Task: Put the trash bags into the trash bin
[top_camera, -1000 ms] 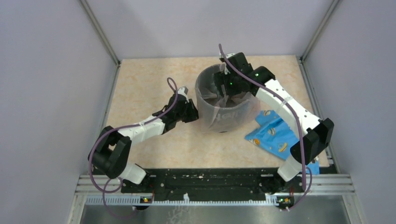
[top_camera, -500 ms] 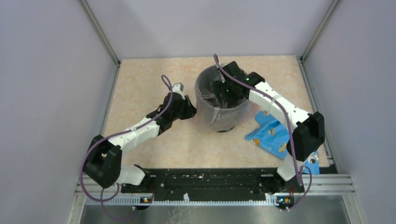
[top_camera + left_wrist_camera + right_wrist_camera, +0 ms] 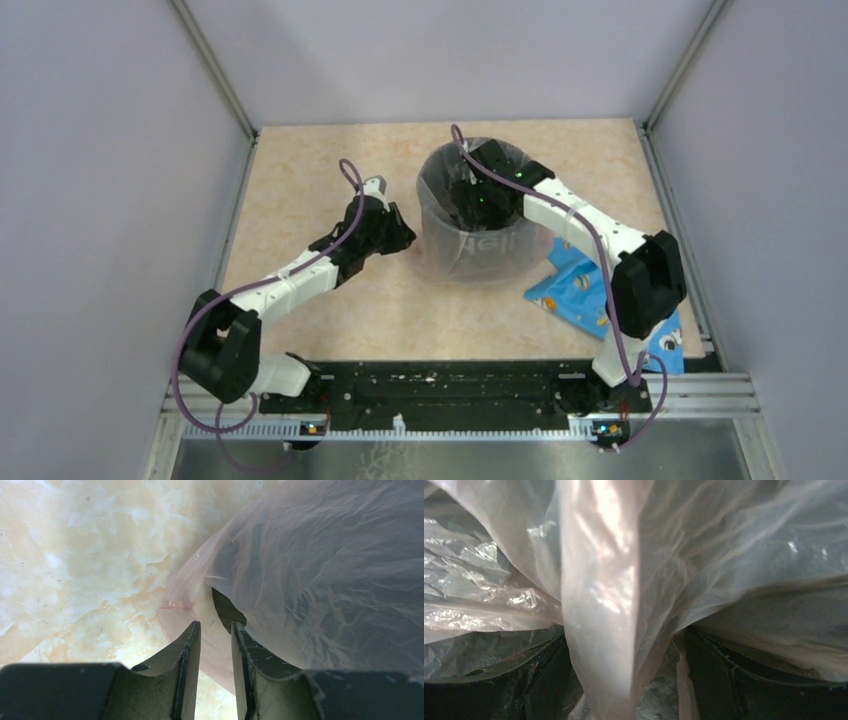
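The round black trash bin [image 3: 481, 277] stands at the table's middle back, wrapped in the pale-pink translucent trash bag [image 3: 447, 245], which drapes over its rim and down its sides. My right gripper [image 3: 476, 200] reaches down inside the bin. In the right wrist view it [image 3: 624, 637] is open, with a fold of the bag [image 3: 599, 580] hanging between its spread fingers. My left gripper [image 3: 402, 237] is at the bin's left side, low. In the left wrist view it [image 3: 215, 626] is narrowly open and empty, just short of the bag's hanging edge [image 3: 320, 570], next to a bare patch of the bin [image 3: 227, 611].
A blue printed packet [image 3: 585, 290] lies flat on the table right of the bin, under my right arm. The beige marbled tabletop [image 3: 300, 180] is walled by grey panels at left, back and right.
My right gripper has moved from above the bin's far rim down into the bin. My left gripper has moved up a little at the bin's left side.
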Tool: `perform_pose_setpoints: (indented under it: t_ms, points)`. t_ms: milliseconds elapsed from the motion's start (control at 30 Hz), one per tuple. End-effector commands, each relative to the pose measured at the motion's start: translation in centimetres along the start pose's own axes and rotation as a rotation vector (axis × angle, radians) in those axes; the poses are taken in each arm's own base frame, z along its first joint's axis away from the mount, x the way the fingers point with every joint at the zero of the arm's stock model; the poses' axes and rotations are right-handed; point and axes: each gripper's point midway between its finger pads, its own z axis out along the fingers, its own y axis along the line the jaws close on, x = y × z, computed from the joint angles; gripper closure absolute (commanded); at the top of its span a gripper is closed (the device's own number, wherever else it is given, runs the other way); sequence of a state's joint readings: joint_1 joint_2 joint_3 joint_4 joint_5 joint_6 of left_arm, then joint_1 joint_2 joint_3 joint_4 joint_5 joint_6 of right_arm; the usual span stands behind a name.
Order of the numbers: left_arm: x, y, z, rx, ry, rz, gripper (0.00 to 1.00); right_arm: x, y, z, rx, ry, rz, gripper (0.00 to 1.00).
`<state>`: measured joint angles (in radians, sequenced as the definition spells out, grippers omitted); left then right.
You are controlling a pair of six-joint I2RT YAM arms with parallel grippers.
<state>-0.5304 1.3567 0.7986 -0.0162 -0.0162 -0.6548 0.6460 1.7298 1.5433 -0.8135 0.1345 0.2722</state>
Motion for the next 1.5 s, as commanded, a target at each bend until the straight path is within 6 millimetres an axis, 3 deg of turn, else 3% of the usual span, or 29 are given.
perform_pose_setpoints:
  t_ms: [0,500,1467]
  points:
    - [-2.0,-1.2,-0.2,0.041,-0.051,0.014,0.64,0.8,0.5,1.7,-0.001,0.022,-0.017,0.22]
    - [-0.7,-1.8,0.3,0.091,0.006,0.004,0.67,2.3,0.1,4.3,-0.001,0.064,-0.009,0.23]
    - [-1.1,-2.4,0.8,0.102,0.017,0.026,0.70,4.2,-1.7,8.4,0.078,0.042,-0.035,0.27]
